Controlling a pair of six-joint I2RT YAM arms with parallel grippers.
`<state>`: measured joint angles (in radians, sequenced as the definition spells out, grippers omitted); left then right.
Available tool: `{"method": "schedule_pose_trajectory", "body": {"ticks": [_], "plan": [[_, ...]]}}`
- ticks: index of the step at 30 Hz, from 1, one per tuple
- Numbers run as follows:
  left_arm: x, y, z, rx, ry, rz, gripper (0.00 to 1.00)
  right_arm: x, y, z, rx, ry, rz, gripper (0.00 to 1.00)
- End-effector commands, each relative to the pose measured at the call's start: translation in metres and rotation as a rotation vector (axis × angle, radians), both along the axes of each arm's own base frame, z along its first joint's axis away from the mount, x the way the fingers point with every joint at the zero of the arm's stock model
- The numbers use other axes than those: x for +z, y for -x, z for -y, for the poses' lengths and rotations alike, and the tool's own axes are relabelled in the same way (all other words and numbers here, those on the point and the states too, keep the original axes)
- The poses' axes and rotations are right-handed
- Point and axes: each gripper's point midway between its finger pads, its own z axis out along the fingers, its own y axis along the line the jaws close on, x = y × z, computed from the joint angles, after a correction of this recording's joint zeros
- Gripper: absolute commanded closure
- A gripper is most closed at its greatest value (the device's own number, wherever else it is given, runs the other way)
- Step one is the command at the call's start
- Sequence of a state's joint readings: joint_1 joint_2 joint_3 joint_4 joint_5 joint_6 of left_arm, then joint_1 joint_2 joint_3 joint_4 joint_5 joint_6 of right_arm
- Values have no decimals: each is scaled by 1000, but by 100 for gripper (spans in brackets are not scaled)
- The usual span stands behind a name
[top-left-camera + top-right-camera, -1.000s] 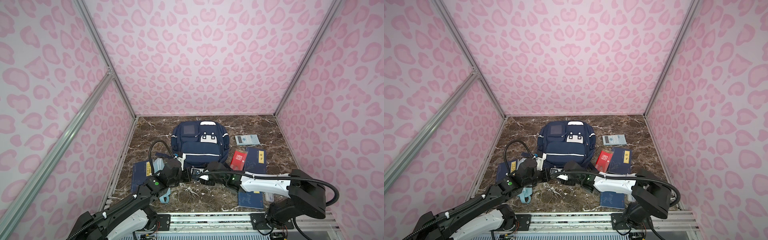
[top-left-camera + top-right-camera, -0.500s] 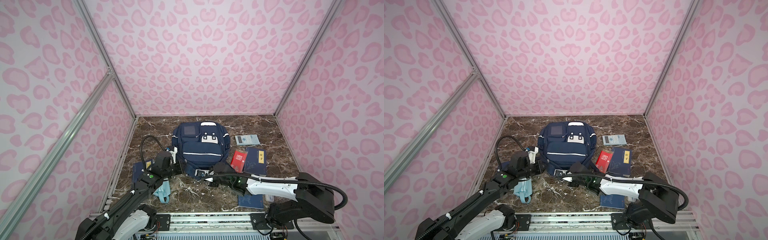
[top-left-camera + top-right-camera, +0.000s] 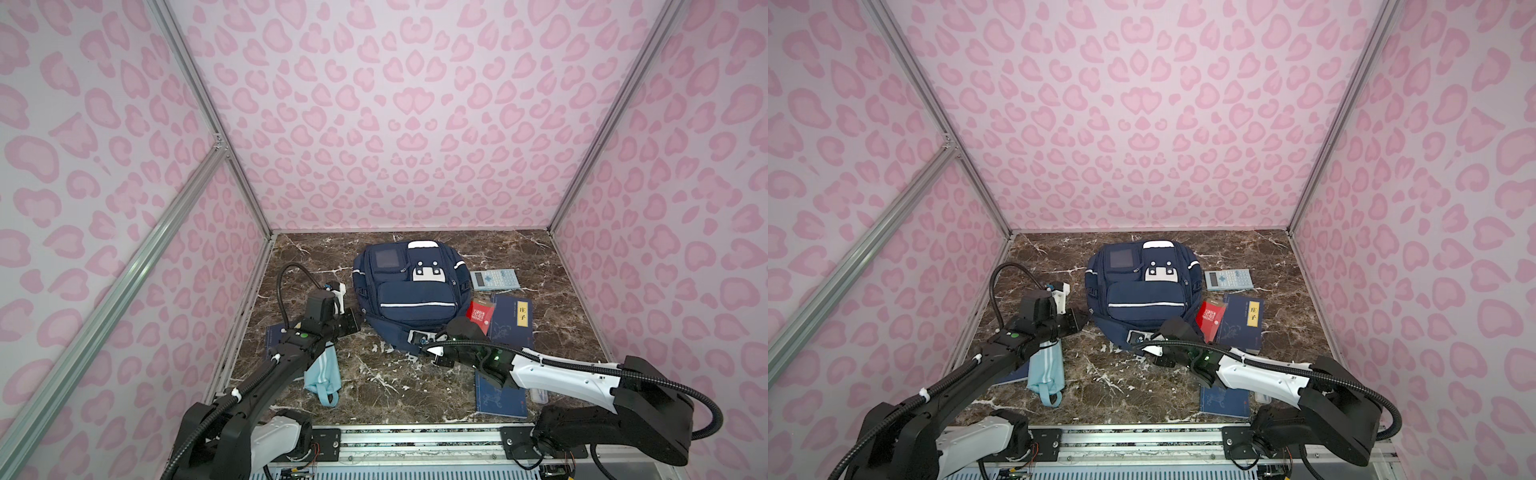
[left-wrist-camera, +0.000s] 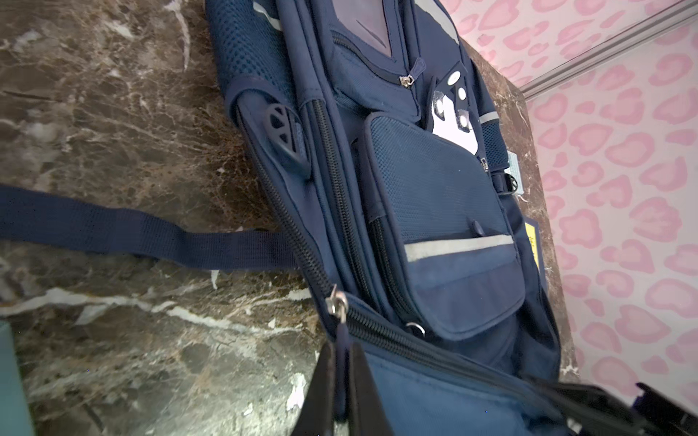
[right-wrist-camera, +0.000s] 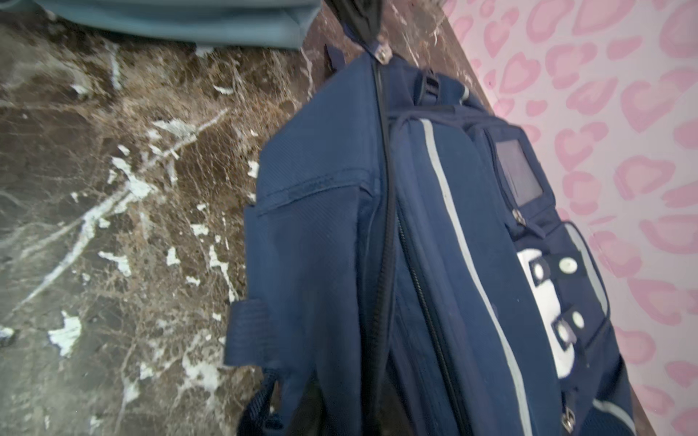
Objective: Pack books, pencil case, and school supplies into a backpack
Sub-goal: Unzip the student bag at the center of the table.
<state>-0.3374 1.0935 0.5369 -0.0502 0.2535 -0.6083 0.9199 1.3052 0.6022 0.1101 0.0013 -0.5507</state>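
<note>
The navy backpack (image 3: pixel 409 291) lies flat mid-floor. At its near left corner my left gripper (image 4: pixel 342 377) is shut on the zipper pull (image 4: pixel 338 302) of the main zip. My right gripper (image 3: pixel 415 338) sits at the backpack's near edge with a fold of backpack fabric (image 5: pixel 377 377) between its jaws; its fingers are hidden. The aqua pencil case (image 3: pixel 324 374) lies under my left arm. One book (image 3: pixel 513 320) with a yellow label, the red pack (image 3: pixel 481 312) and the calculator (image 3: pixel 494 279) lie to the right. Another book (image 3: pixel 500 397) lies under my right arm.
A third blue book (image 3: pixel 274 336) peeks out beneath the left arm. A clear ruler pack (image 3: pixel 539 395) shows beside the right arm. A backpack strap (image 4: pixel 151 238) trails across the marble floor (image 3: pixel 395 386). Pink walls close three sides, and a metal rail (image 3: pixel 415 440) runs along the front.
My left gripper has drawn the zipper pull leftward and farther away along the backpack's edge, away from my right gripper. The right gripper has stayed at the near edge.
</note>
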Motion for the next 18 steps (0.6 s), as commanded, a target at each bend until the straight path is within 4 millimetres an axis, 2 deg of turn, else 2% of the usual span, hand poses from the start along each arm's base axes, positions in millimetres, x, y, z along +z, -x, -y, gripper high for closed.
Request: {"method": "schedule_pose_trajectory", "body": {"ticks": [1,2,3,5,7,11,14,16,17,18], "plan": [[9,5,4,51,14,69,97,16,9,-3,-95,-37,-28,28],[11,10,10,39,24,73,97,25,20,-13,-86,-78,-39,10],[14,14,13,32,32,79,97,31,30,-22,-71,-119,-60,1],[21,20,19,17,50,87,97,36,46,-42,-53,-180,-104,1],[26,25,24,3,62,87,97,32,46,-56,-77,-186,-103,1],[35,34,32,-21,110,91,97,12,17,-79,-208,-142,-68,10],[34,37,34,-32,130,81,97,8,-3,-95,-282,-149,-16,14],[29,38,33,-29,124,73,97,10,-17,-97,-355,-164,34,26],[27,38,32,-25,120,71,97,8,-19,-99,-366,-159,42,36],[26,37,31,-16,113,69,97,5,-21,-99,-376,-144,51,51]]}}
